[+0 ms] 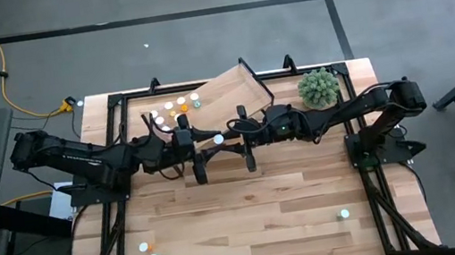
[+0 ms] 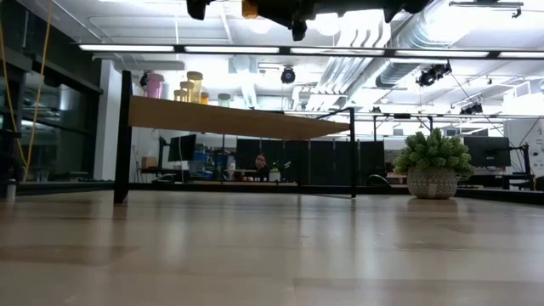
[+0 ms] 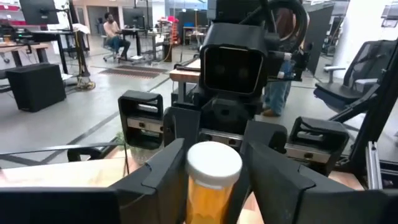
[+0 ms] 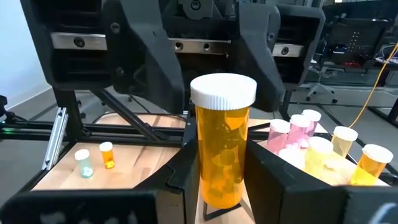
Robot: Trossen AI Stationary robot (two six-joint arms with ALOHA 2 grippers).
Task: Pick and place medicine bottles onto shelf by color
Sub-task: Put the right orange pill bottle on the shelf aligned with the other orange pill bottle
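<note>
An orange medicine bottle (image 4: 221,149) with a white cap (image 3: 214,163) stands upright in the air over the table's middle (image 1: 218,138). My right gripper (image 4: 221,190) comes from the right and is shut on it. My left gripper (image 3: 211,177) faces it from the left, open. Its fingers (image 4: 155,68) stand close on either side of the bottle's cap end. The light-wood shelf (image 1: 235,90) stands at the far middle with several pink, yellow and orange bottles (image 4: 311,143) on its left part. My right gripper pinches the bottle's lower body (image 4: 217,186) between its two fingers, one on each side. The fingers lie level and come from the table's right. The bottle stands upright, cap up, lifted clear of the table. Whether my left gripper's fingers touch the bottle I cannot tell.
A green ball-shaped plant (image 1: 319,87) in a woven pot stands at the far right. Loose small bottles lie near the front left (image 1: 149,252) and front right (image 1: 344,214). The shelf's black legs (image 2: 126,136) stand on the far tabletop.
</note>
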